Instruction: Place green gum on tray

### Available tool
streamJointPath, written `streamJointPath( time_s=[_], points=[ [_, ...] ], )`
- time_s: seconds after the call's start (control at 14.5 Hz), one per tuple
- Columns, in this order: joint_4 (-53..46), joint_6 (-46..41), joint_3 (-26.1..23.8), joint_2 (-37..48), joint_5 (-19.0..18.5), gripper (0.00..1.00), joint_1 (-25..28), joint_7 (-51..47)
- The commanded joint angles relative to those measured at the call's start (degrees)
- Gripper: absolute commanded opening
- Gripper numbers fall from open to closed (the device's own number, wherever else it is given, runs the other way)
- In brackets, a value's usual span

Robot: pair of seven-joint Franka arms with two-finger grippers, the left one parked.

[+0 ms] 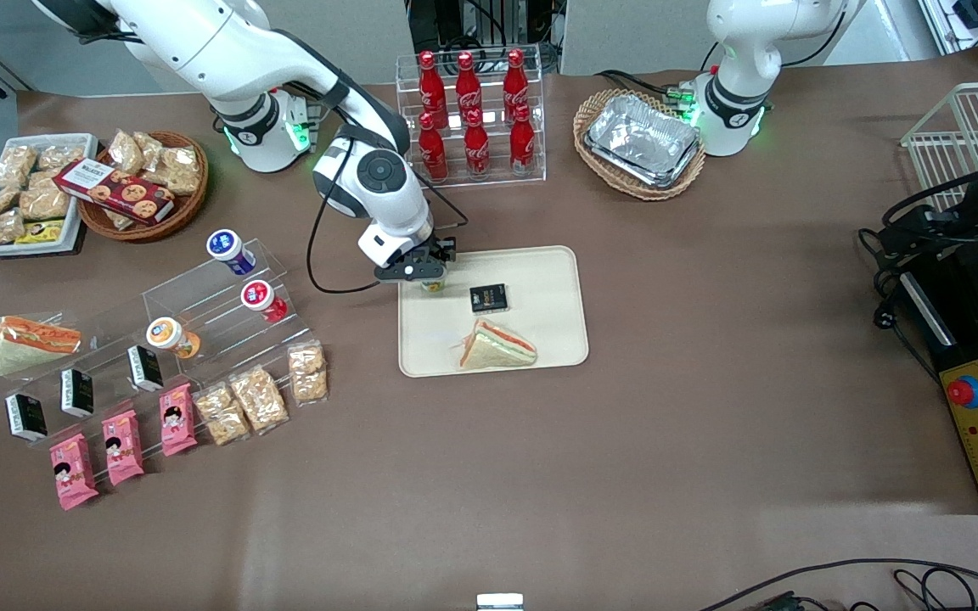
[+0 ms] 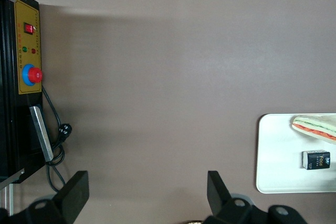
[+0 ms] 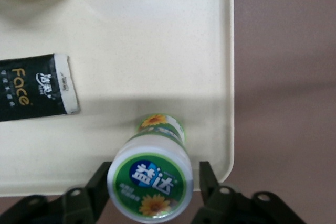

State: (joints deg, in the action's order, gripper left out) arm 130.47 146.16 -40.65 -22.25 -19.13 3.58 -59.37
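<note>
Front view showed you, nearest, a wrapped sandwich (image 1: 497, 346) on the tray (image 1: 557, 339), a triangular wedge in clear film. Next came a small black packet (image 1: 489, 298), flat and glossy. Farthest, at the tray's corner nearest the cola rack at the bench's far edge, sat the gripper (image 1: 429, 273), with the gum (image 1: 432, 285) just showing beneath it.

You were at the release step. In the right wrist view the gum (image 3: 149, 182) stood upright on the tray (image 3: 157, 35), just inside its rounded rim, and each finger (image 3: 100, 184) stood slightly off the lid, so the gripper (image 3: 152, 190) looked opened and held nothing. I judged the next move to be a straight lift clear, without brushing the lid: a small cylinder like that could tip easily.

The tray was smooth, matte cream plastic with a low rim; the gum had a shiny printed label.
</note>
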Motion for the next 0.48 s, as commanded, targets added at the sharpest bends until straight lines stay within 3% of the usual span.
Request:
streamJointPath(
  time_s=[0.0,0.14,0.28,0.34,0.41],
  points=[
    [-1.19,1.06,0.75,-1.83,-3.37,1.00,0.29,-1.36],
    [-1.53,-0.07,0.66,-0.61,-3.46,1.00,-0.23,-0.75],
    [-1.54,-6.72,0.14,5.52,-2.68,1.00,-2.42,2.31],
    [-3.10,-12.94,-0.39,7.81,-1.19,1.00,-3.22,5.38],
    [-6.86,-20.75,-0.92,10.10,3.26,1.00,-3.05,7.67]
  ],
)
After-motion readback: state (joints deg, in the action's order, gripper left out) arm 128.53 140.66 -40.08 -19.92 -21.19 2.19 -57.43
